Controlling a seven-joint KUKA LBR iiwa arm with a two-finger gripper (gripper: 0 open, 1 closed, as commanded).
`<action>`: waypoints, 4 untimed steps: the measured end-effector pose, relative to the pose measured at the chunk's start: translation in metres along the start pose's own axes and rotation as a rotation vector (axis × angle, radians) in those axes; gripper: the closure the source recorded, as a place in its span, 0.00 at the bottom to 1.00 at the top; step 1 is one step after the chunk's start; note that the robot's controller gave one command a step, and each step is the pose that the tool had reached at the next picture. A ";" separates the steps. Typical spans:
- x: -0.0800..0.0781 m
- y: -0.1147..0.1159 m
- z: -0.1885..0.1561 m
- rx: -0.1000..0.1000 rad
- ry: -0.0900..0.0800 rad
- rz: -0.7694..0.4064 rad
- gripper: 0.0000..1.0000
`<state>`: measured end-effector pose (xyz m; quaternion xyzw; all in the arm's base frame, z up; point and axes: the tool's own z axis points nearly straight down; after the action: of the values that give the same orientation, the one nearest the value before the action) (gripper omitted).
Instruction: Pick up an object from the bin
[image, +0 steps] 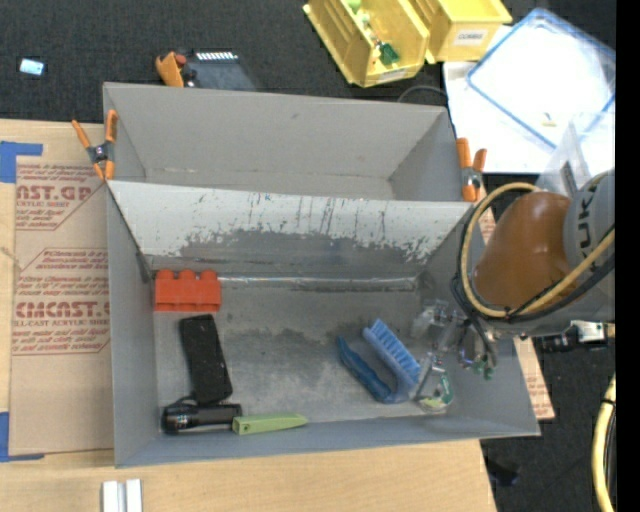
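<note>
My gripper (434, 383) is low in the bin's front right corner, against the right wall. Directly to its left lies a blue brush (383, 360) with light blue bristles on a darker blue back, set at a slant, its right end touching or nearly touching the gripper. A small pale greenish thing (437, 402) shows just under the gripper's tip; what it is I cannot make out.
An orange block (186, 289) sits at the back left of the floor. A flat black bar (205, 357) lies in front of it, with a black cylinder (200, 417) and a green stick (270, 424) along the front wall. The arm's orange cover and cables hang over the right rim.
</note>
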<state>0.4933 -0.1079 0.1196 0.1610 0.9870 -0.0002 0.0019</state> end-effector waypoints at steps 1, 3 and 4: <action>-0.011 0.006 0.016 0.001 0.006 0.375 0.00; -0.015 0.022 0.046 0.002 0.011 0.474 1.00; -0.015 0.022 0.046 0.002 0.011 0.475 1.00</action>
<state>0.5151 -0.0915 0.0735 0.3885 0.9214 -0.0001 -0.0037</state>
